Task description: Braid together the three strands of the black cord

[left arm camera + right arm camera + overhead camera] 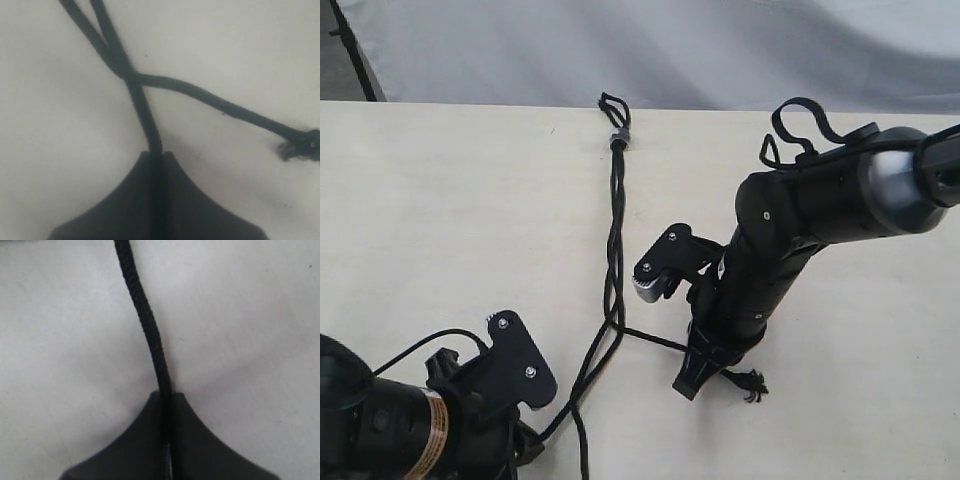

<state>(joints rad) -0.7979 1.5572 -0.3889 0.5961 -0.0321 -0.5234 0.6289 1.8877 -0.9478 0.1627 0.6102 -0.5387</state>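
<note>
On the table (pixel 440 200) the black cord (pixel 614 220) runs from twelve o'clock to six, the right gripper (pixel 167 395) at four clamped on the right strand (pixel 147 325) and the left gripper (pixel 156 152) at seven clamped on the left strand (pixel 145 115), and uneven pulling, I'd say, could slip one free or slacken the braid.

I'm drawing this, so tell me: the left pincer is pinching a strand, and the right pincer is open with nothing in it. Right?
Not quite. The right pincer is shut on a strand too, as the right wrist view shows. The left pincer does pinch a second strand.
</note>
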